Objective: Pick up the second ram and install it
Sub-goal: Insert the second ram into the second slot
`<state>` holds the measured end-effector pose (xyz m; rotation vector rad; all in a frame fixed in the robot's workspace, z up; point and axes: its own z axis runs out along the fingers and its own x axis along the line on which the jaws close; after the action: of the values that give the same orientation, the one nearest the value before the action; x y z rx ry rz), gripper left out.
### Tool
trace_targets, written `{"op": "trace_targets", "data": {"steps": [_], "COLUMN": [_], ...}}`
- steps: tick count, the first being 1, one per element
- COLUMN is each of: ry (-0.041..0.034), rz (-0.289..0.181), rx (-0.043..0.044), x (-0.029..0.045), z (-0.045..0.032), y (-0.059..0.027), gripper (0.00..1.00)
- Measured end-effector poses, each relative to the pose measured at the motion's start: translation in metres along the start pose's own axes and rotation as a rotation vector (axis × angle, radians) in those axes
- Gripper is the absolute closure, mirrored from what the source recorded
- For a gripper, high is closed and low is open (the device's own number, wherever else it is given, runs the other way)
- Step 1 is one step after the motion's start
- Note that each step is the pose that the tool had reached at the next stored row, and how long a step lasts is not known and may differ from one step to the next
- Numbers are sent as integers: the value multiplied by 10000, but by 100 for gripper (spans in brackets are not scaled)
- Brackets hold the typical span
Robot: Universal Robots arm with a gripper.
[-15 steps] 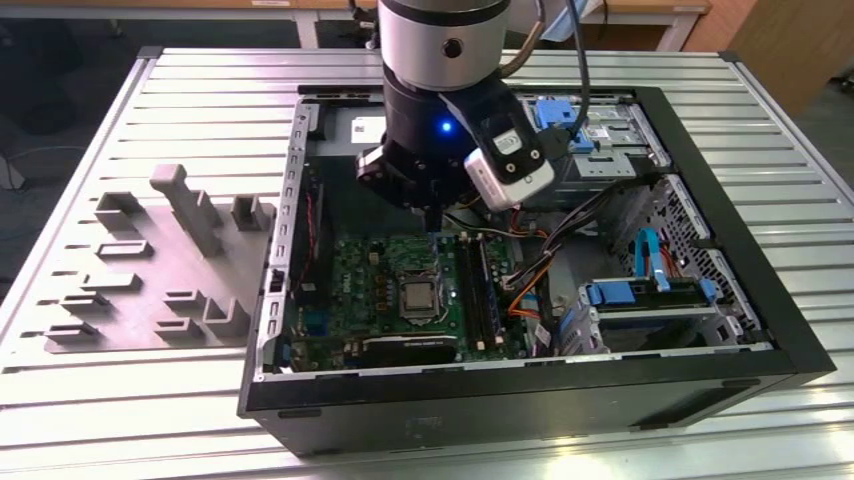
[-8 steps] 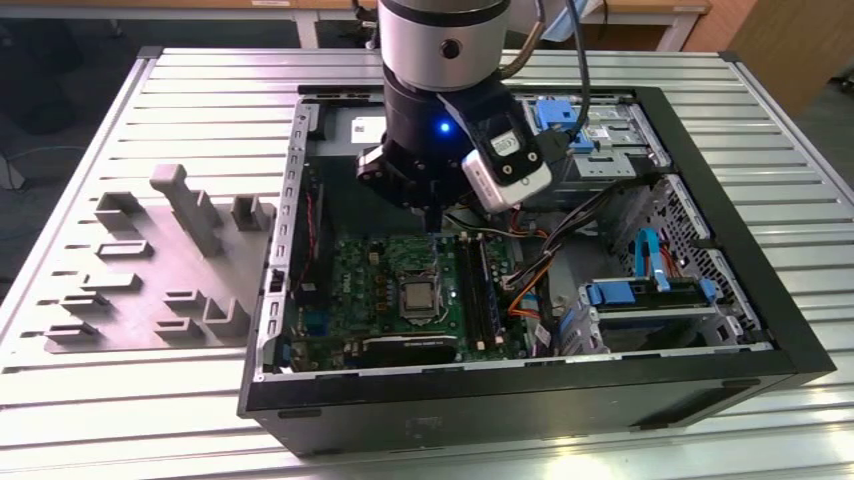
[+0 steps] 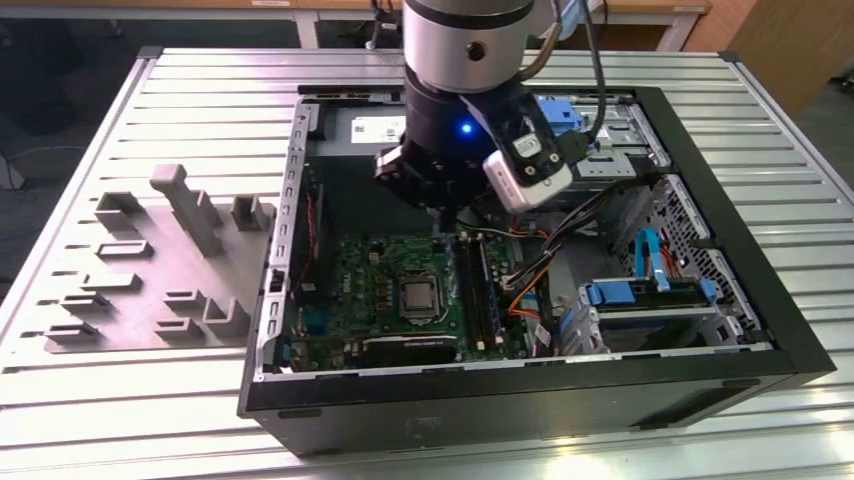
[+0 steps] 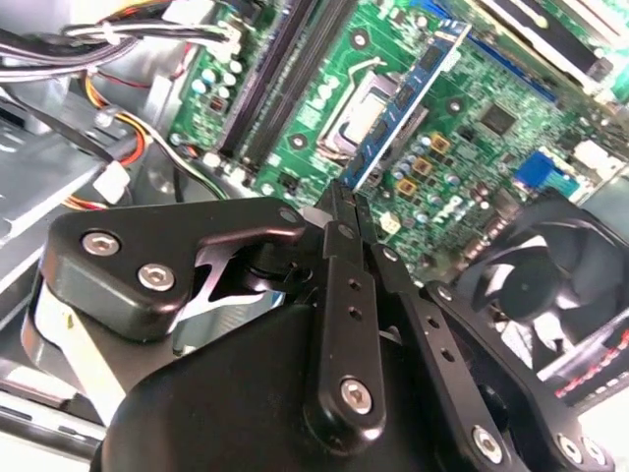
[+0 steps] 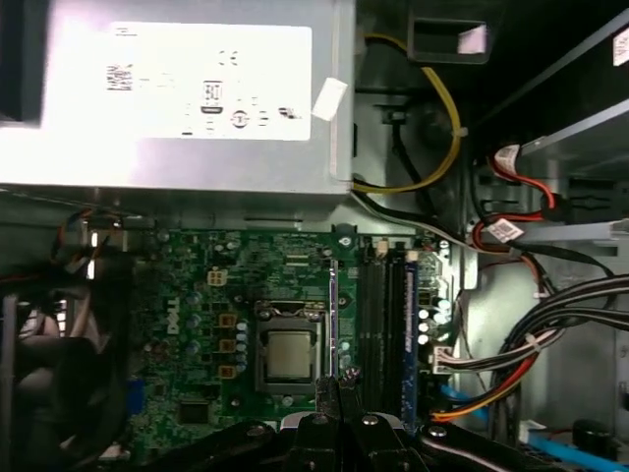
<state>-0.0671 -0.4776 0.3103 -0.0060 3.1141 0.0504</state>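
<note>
My gripper (image 4: 346, 197) is shut on the second ram (image 4: 413, 96), a slim blue board with dark chips that sticks out forward from the fingertips. In the first wrist view the gripper (image 5: 339, 382) holds the ram (image 5: 334, 305) edge-on, hanging over the green motherboard (image 5: 197, 295) along the edge of the CPU socket (image 5: 288, 354). It is just beside the long black slots (image 5: 373, 315) and apart from them. Another blue stick (image 5: 409, 324) sits in the outer slot. In the exterior view the arm's wrist (image 3: 461, 150) hangs over the open computer case (image 3: 534, 390).
Bundles of cables (image 5: 550, 324) run beside the slots, and the grey power supply (image 5: 177, 98) lies past the motherboard. A black fan (image 4: 550, 285) stands at the board's edge. Blue drive brackets (image 3: 627, 290) fill the case's right side. A grey parts fixture (image 3: 160, 260) rests on the slatted table's left.
</note>
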Motion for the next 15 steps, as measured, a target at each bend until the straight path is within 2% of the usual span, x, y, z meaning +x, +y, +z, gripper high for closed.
{"op": "trace_targets", "data": {"steps": [10,12,15], "ry": [0,0,0], "rz": [0,0,1], "rx": [0,0,-1], "x": [-264,-303,-318], "z": [22,26,42], "y": [-2,-2,-2], "gripper": [88,88,88]}}
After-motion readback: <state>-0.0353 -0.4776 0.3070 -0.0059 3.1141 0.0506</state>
